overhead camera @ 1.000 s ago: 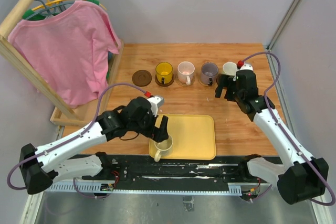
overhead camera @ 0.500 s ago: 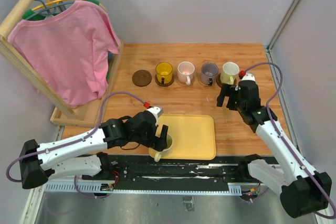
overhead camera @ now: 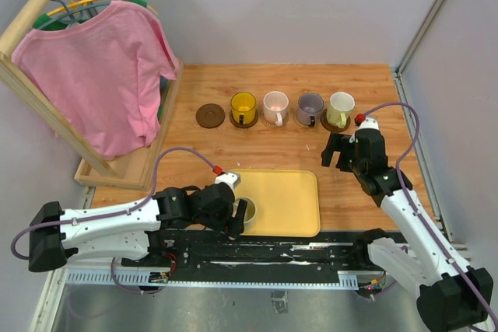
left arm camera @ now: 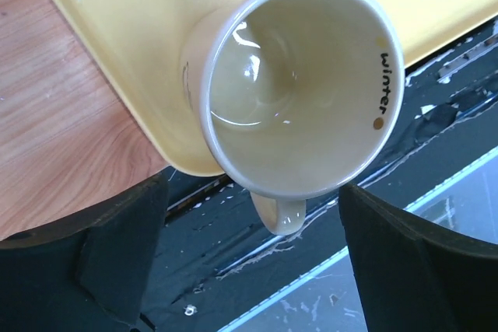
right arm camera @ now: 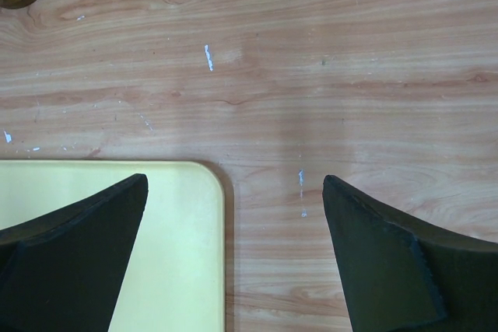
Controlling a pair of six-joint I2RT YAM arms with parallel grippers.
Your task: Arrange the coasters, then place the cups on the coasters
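From above, your left hand (overhead camera: 238,214) is straddling the cream cup's handle at the near-left corner of the yellow tray (overhead camera: 289,201), jaws open and apparently not yet touching it. Beyond the tray's far edge the yellow cup (overhead camera: 243,104), pinkish white cup (overhead camera: 275,105), purple-grey cup (overhead camera: 310,106) and pale green cup (overhead camera: 340,106) are each sitting on a coaster, and one empty dark coaster (overhead camera: 210,115) is waiting beyond the far-left corner. Your right hand (overhead camera: 334,153) is hovering wide open and empty over the surface (overhead camera: 272,145) just past the tray's far-right corner. In the left wrist view the cup is standing right at that tray corner, its handle overhanging the rim, with a finger (left arm camera: 117,250) on either side of the handle and a gap on both. If you are closing off-centre, one finger will likely be reaching the handle first and nudging the cup off the corner or tipping it. The smooth handle may also be slipping as you lift. In the right wrist view the open fingers are framing only bare wood and the tray's far-right corner, so nothing is at risk there, but carrying the cream cup low toward the empty coaster could be clipping the yellow cup beside it.
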